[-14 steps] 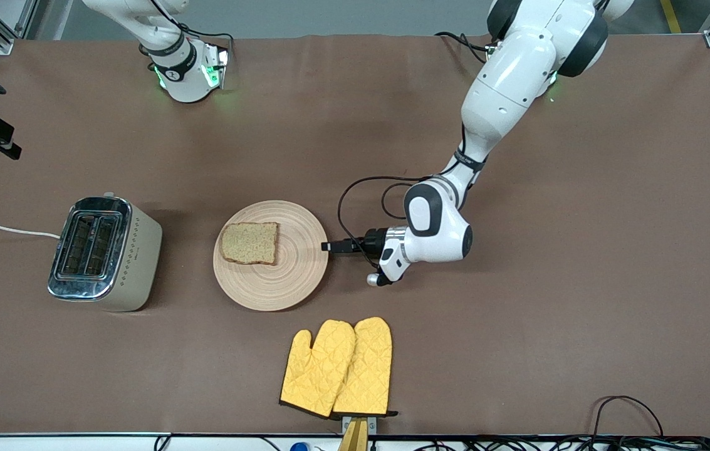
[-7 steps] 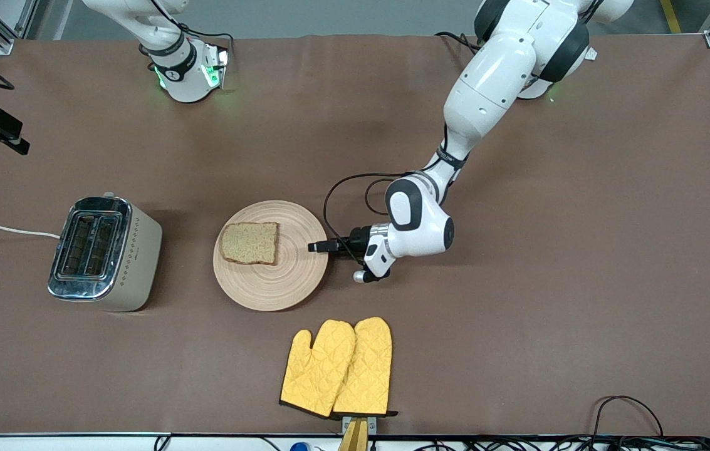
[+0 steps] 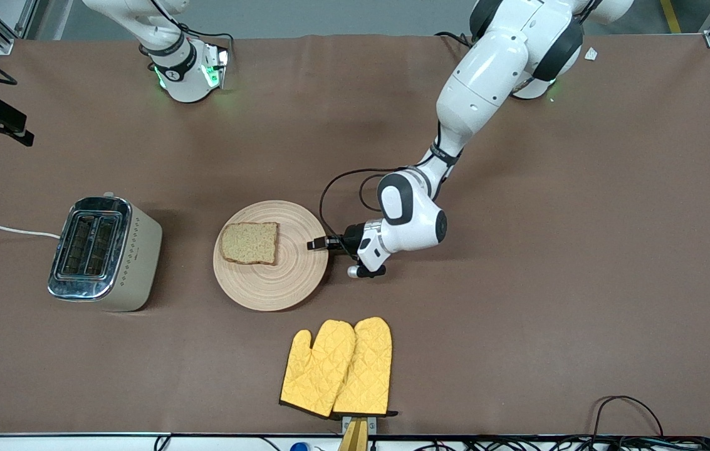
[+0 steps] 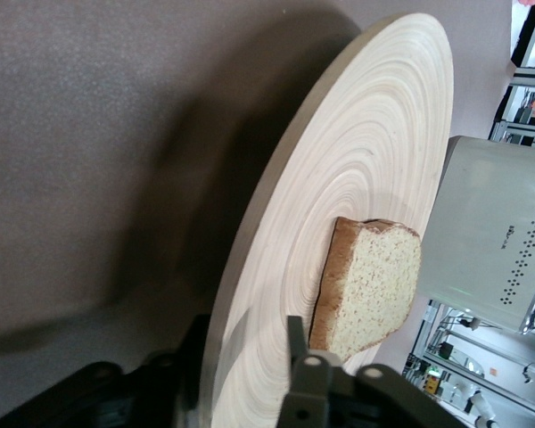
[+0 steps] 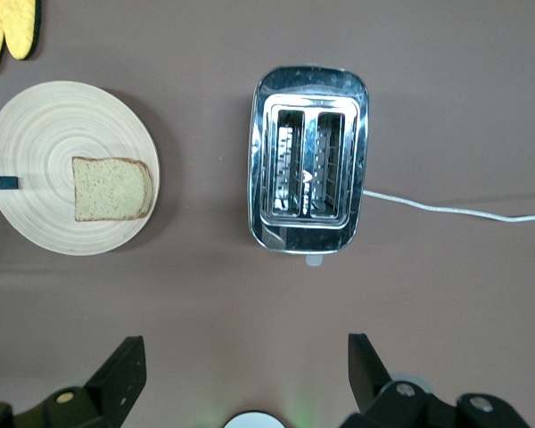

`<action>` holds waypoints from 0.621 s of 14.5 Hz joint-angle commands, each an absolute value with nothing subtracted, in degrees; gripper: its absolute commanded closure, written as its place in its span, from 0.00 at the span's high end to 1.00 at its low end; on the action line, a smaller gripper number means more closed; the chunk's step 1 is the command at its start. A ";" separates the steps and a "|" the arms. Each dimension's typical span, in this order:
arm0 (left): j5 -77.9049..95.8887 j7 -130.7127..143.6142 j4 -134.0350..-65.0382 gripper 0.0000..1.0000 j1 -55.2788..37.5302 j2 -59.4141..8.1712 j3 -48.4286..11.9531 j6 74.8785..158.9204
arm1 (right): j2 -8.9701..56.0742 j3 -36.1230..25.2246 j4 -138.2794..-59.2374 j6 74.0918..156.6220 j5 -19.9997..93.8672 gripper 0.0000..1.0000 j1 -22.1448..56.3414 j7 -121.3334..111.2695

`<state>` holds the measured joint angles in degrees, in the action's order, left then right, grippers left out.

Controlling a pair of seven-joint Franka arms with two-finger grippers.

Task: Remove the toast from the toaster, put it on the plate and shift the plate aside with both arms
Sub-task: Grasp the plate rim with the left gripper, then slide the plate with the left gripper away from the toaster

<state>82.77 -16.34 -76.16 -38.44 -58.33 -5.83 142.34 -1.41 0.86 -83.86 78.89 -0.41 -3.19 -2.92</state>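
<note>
Brown tabletop [image 3: 517,282] carries my round light-wood plate [image 3: 279,285] with brown toast [image 3: 249,243]; my left gripper [image 3: 317,244] straddles its rim, my right gripper [image 5: 241,370] waits wide open above the chrome toaster [image 3: 104,254].

left arm stretched low across table, left gripper [image 3: 319,243] with fingers straddling plate rim; right gripper [image 5: 241,374] raised high, fingers spread wide, waiting.

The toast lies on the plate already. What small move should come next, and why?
Probably close the left gripper firmly on the plate rim: its fingers straddle the edge toward the left arm's end. The toast lies flat, so a level slide aside could follow.
</note>
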 commanded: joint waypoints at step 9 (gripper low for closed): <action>82.10 -18.81 -74.88 0.02 -36.83 -54.86 -4.75 142.57 | -1.49 0.88 -82.97 75.41 -1.41 1.00 -3.69 -2.29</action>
<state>83.00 -19.08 -74.49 -38.02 -57.79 -5.50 142.59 -1.42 0.63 -83.67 76.20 -0.44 -3.31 -2.88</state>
